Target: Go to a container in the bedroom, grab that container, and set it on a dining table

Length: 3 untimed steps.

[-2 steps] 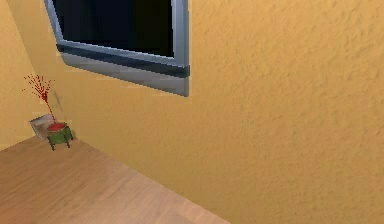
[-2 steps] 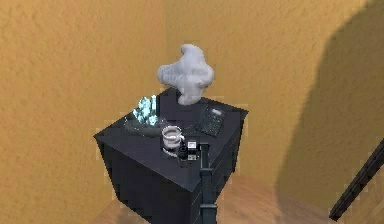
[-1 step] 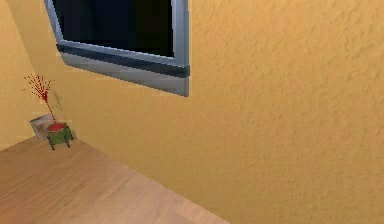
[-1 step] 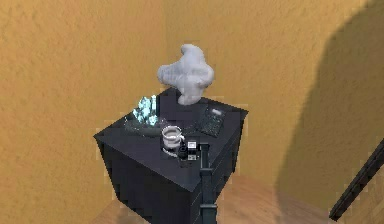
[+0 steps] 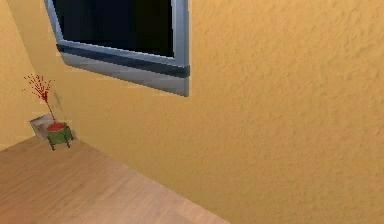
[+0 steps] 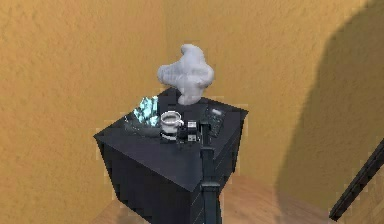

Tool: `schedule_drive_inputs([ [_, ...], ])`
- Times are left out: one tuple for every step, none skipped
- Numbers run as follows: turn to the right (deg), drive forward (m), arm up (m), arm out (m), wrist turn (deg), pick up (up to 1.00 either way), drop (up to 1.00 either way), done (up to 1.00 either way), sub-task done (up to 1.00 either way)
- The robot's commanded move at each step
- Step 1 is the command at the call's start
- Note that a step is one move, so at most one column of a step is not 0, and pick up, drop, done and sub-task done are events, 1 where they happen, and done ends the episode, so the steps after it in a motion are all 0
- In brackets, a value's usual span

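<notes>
A small round white container with a dark inside [image 6: 172, 122] stands on top of a black bedside cabinet [image 6: 150, 165] in the arm side view. My arm rises from the bottom edge to the cabinet top. The gripper [image 6: 188, 128] sits just right of the container. I cannot tell whether it touches the container or holds anything.
A pale grey statue [image 6: 185, 72], a teal glassy object [image 6: 145, 110] and a small dark object [image 6: 215, 113] share the cabinet top. Orange walls stand behind it. The forward view has a dark window [image 5: 120, 35], a potted plant on a stand [image 5: 55, 128] and wooden floor [image 5: 80, 190].
</notes>
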Motion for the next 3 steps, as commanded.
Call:
schedule_drive_inputs([
  [0.0,0.0,0.32,0.0,0.0,0.0,0.0,0.0,0.0],
  [0.0,0.0,0.0,0.0,-45.0,0.0,0.0,0.0,0.0],
  [0.0,0.0,0.0,0.0,-45.0,0.0,0.0,0.0,0.0],
])
